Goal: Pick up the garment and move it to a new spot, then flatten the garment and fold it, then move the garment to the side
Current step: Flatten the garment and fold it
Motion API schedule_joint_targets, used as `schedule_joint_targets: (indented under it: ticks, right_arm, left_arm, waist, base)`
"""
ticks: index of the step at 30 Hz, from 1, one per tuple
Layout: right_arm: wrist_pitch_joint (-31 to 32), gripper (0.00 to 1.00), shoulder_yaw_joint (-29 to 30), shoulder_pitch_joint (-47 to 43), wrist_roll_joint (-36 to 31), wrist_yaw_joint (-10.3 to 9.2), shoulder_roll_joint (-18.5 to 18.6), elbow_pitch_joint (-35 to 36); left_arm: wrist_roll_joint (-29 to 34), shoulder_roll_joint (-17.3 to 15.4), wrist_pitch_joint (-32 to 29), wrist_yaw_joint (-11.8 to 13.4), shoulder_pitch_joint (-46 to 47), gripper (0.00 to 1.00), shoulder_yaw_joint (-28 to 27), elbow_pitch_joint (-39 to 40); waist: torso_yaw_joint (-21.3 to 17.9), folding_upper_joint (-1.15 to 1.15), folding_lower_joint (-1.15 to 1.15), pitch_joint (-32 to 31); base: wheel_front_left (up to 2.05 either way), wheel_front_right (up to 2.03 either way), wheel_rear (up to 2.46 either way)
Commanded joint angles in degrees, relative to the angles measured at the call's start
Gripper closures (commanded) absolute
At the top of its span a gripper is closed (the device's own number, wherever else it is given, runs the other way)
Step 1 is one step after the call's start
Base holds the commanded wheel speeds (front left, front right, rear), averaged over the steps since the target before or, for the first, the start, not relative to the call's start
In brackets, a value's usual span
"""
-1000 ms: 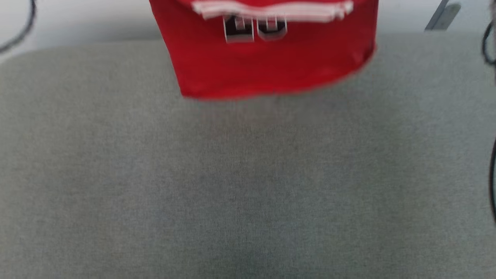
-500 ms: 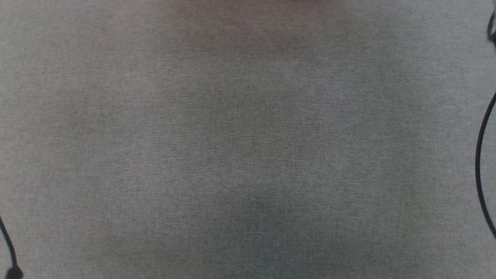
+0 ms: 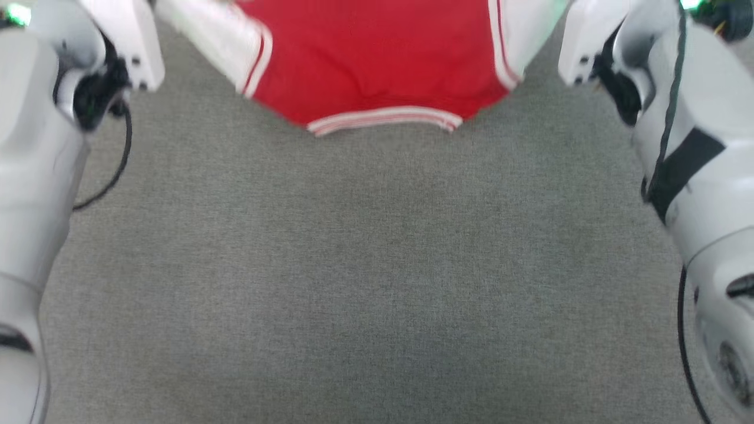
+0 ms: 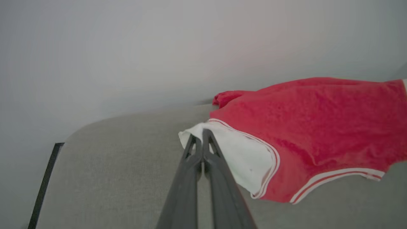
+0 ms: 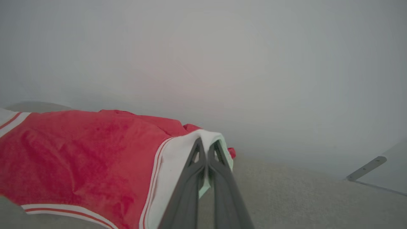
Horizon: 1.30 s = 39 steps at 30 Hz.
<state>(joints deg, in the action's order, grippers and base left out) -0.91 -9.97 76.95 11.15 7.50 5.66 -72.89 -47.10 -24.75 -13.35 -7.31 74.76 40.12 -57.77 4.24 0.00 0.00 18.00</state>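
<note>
The garment (image 3: 377, 59) is a red T-shirt with white sleeves and striped trim, stretched out at the top of the head view, its striped collar (image 3: 383, 119) nearest me. In the left wrist view my left gripper (image 4: 199, 136) is shut on the edge of one white sleeve (image 4: 244, 159). In the right wrist view my right gripper (image 5: 208, 145) is shut on the other white sleeve (image 5: 178, 159). The shirt's red body (image 5: 79, 152) hangs slack between the two grips, just over the grey surface. Both pale forearms (image 3: 35, 147) (image 3: 701, 147) frame the head view.
A grey woven surface (image 3: 377, 265) spreads under the shirt and toward me. Black cables hang by each arm (image 3: 115, 171) (image 3: 683, 330). A dark strip (image 4: 44, 184) marks the surface's left edge, and a metal bracket (image 5: 365, 168) lies off its right edge. A pale wall stands behind.
The head camera has swung: first the red hem with dark numerals at the top, then bare grey surface, now the shirt's collar side with both arms at the edges.
</note>
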Motion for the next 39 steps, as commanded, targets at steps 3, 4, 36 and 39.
schedule_joint_targets:
  ticks: [3, 4, 36, 39]
  right_arm:
    - [5.7, 1.00, -4.4, -6.1, 5.9, -0.02, -0.1, 2.5]
    - [7.3, 1.00, -5.7, -7.7, 7.7, -0.02, 0.2, 4.1]
    - [62.9, 1.00, 1.4, -73.1, 32.2, -0.02, 21.6, 75.3]
    - [65.0, 1.00, 4.8, -76.8, 29.0, -0.02, 18.6, 79.0]
  left_arm:
    - [-3.8, -2.6, -5.9, -0.1, -5.9, 1.00, 1.9, 3.6]
    - [-5.2, -3.3, -7.4, -0.1, -7.6, 1.00, 2.2, 4.9]
    - [-23.0, -34.7, -18.8, 38.6, -66.3, 1.00, -3.2, 79.5]
    - [-23.2, -34.1, -17.4, 39.2, -68.4, 1.00, -3.0, 80.5]
  waist:
    - [0.2, 0.00, 0.00, -2.5]
    - [0.1, 0.00, 0.00, -2.9]
    - [-0.9, 0.00, 0.00, -8.7]
    - [-0.6, 0.00, 0.00, -8.7]
  base:
    - [0.00, 0.00, 0.00]
    - [0.00, 0.00, 0.00]
    - [0.00, 0.00, 0.00]
    - [0.00, 0.00, 0.00]
